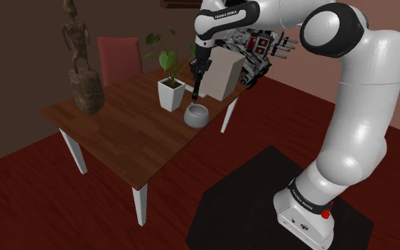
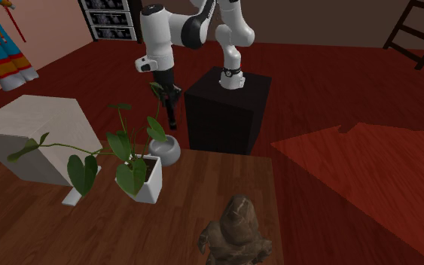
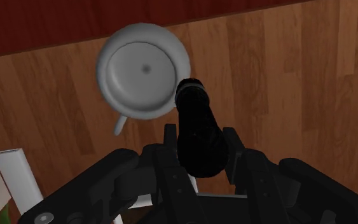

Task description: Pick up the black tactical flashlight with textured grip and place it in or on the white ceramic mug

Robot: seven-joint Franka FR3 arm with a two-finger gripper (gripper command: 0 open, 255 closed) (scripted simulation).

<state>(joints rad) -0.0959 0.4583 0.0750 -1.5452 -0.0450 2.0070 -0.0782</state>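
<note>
The arm (image 1: 358, 121) rises from the stand (image 1: 262, 206), bends at the elbow and reaches toward the shoulder view's left. The wrist is turned so the hand points straight down. The gripper (image 1: 197, 79) hangs above the table (image 1: 120, 135), near its edge by the stand. Its fingers (image 3: 230, 141) clasp the flashlight (image 3: 198, 130), which points downward.

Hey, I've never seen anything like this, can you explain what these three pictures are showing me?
It's a simulated white robot arm on a black box stand. One picture looks over its shoulder, one faces it across the wooden table, and one looks down from a camera on its hand. On the table stand a pale mug, a potted plant, a pale box and a carved statue. The black gripper clasps a black flashlight above the mug.
</note>
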